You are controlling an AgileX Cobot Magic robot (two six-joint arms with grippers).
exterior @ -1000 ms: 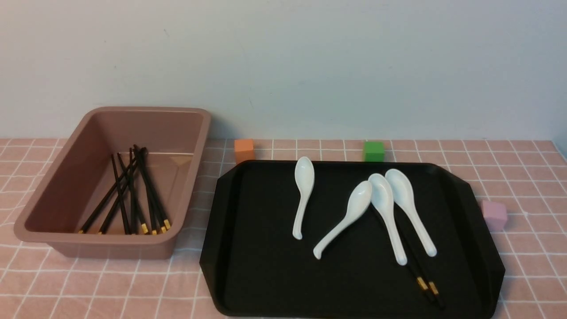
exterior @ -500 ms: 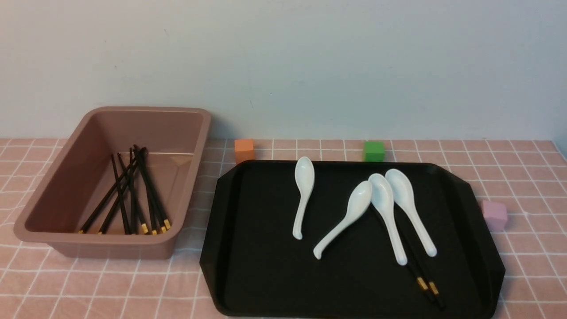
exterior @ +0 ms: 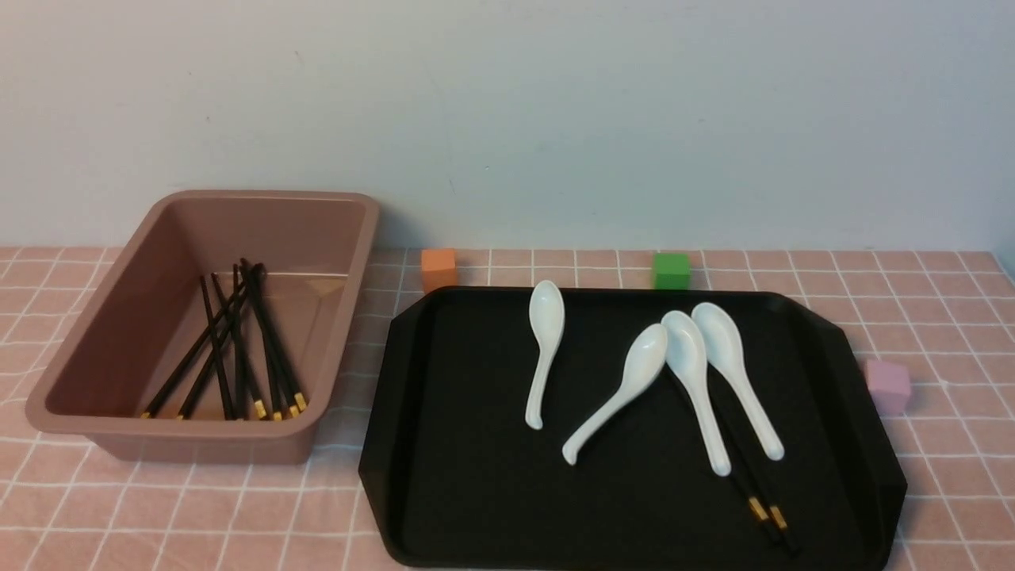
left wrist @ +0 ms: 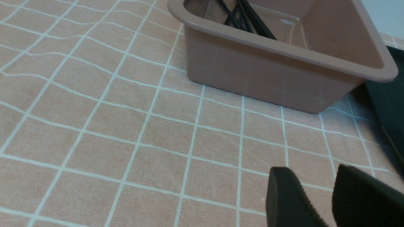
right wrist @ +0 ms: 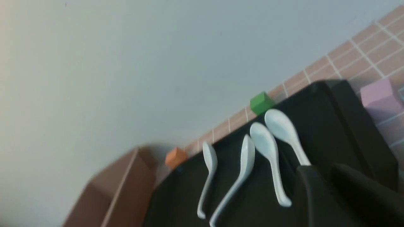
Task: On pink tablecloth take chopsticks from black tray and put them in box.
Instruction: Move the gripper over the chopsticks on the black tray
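Last chopsticks (exterior: 759,510) near-right on tray (exterior: 476,484), partly under a spoon (exterior: 698,396); right gripper (right wrist: 326,173) blurred, gap unreadable, nothing seen held, left gripper (left wrist: 314,173) slightly parted, empty: pinch the bare gold-banded near ends, draw nearward off the spoon, then box (exterior: 158,427).

Pink tablecloth (exterior: 198,507), thin white grid lines, spreads flat under everything. Black tray (exterior: 468,492), matte, cut corners, low raised rim, lies flat right of centre. Pair of chopsticks (exterior: 759,509) rests on tray near its front right corner, side by side, gold-banded ends toward camera, shafts running back and left, far lengths hidden. Box (exterior: 151,262), dusty pink-brown, deep, rolled rim, stands upright just beside tray's left edge. Inside, several black sticks (exterior: 237,349) lie loosely crossed, gold bands at near wall.
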